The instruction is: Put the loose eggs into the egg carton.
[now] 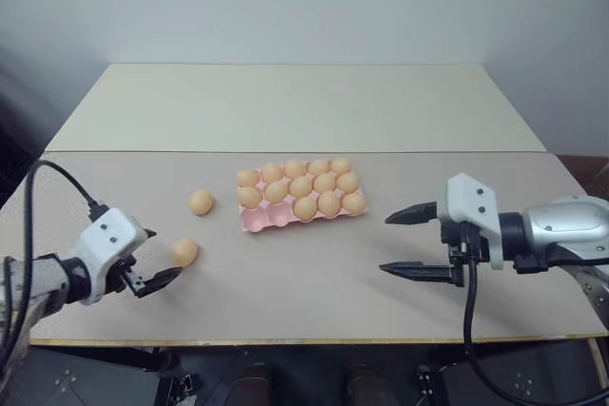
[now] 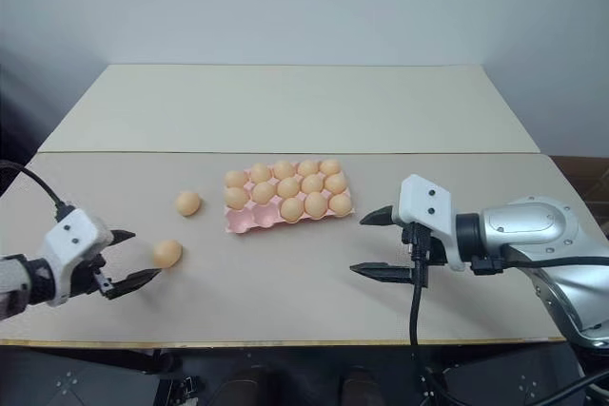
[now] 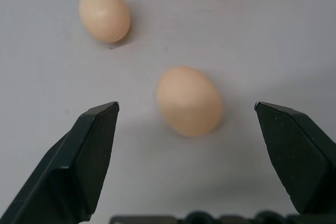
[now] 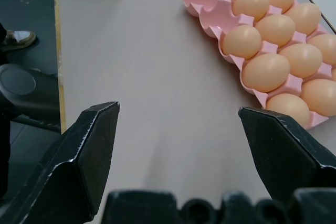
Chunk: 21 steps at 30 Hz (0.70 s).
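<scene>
Eggs lie loose on the table at the left: the nearer egg sits just in front of the left gripper, whose black fingers are spread wide and angled down toward it without touching (in the left wrist view it lies between the fingertips, further out). A second loose egg rests farther back, between the first and the egg carton. Both are smooth, pale orange-tan ovals. The pink carton, mid-table, holds thirteen eggs, its two near-left cups empty. The right gripper hovers low right of the carton, fingers spread, empty.
</scene>
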Each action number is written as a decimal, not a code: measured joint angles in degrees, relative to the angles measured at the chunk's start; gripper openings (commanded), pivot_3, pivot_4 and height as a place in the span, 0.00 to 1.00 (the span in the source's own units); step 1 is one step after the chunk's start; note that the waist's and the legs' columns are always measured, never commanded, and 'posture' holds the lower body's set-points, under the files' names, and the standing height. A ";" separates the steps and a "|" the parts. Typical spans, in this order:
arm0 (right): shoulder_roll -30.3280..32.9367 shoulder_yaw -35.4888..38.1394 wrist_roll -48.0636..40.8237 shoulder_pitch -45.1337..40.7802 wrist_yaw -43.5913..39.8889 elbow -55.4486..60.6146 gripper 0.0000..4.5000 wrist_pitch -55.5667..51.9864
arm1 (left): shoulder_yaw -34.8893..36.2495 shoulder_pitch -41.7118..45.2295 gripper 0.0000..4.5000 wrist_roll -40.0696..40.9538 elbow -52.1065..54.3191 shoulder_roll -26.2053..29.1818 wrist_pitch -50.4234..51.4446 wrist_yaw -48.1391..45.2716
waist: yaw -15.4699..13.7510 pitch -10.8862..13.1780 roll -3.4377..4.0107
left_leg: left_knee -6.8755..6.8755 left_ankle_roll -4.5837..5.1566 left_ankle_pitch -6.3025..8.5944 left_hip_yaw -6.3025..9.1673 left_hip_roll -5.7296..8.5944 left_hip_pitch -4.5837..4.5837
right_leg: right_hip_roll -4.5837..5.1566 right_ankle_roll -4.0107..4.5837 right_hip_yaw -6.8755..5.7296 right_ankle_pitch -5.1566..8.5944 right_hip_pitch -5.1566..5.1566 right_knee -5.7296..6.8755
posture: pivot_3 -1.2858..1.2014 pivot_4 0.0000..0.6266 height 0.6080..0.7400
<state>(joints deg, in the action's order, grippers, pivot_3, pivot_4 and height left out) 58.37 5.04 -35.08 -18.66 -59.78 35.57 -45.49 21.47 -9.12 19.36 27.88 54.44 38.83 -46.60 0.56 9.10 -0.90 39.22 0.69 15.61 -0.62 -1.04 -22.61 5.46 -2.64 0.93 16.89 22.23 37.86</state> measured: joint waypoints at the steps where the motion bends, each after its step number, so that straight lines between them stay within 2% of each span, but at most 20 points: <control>1: 0.00 -0.02 0.00 0.00 0.38 0.06 0.94 -0.19 | -0.98 0.87 1.00 -0.27 -0.42 -0.41 0.17 0.72 | 0.00 0.00 -0.01 | 0.00 0.00 0.00 0.00 0.00 0.00 | 0.00 0.00 0.00 0.00 0.00 0.00 | 0.52 0.24 1.00; 14: -0.11 0.01 -0.02 0.34 5.35 1.07 0.94 -2.43 | -12.44 9.95 1.00 -3.31 -9.72 -3.90 2.12 4.91 | 0.00 0.00 -0.03 | 0.00 0.00 0.00 0.01 0.02 -0.03 | 0.02 0.00 -0.01 0.00 0.02 0.01 | 0.52 0.24 1.00; 17: -0.08 0.02 -0.02 1.03 6.13 1.16 0.95 -2.76 | -12.72 10.53 0.87 -3.14 -9.99 -3.93 2.96 4.62 | 0.00 0.00 -0.03 | 0.00 0.00 0.00 0.01 0.02 -0.02 | 0.03 0.00 0.00 0.00 0.02 0.04 | 0.52 0.24 1.00; 21: 0.11 0.02 -0.02 1.23 6.70 1.36 0.95 -3.01 | -12.86 10.56 0.60 -2.17 -9.81 -3.66 4.22 3.21 | 0.10 0.00 -0.02 | 0.00 0.01 -0.01 0.01 0.02 0.00 | 0.02 0.00 0.00 0.00 0.02 0.06 | 0.52 0.24 1.00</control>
<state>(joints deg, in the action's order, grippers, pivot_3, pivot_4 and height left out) 58.48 5.06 -35.10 -17.43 -53.08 36.93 -48.50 8.61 1.44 17.19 18.06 50.77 43.05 -43.39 0.66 9.10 -0.93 39.22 0.70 15.59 -0.61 -1.02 -22.61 5.48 -2.64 0.92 16.89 22.25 37.93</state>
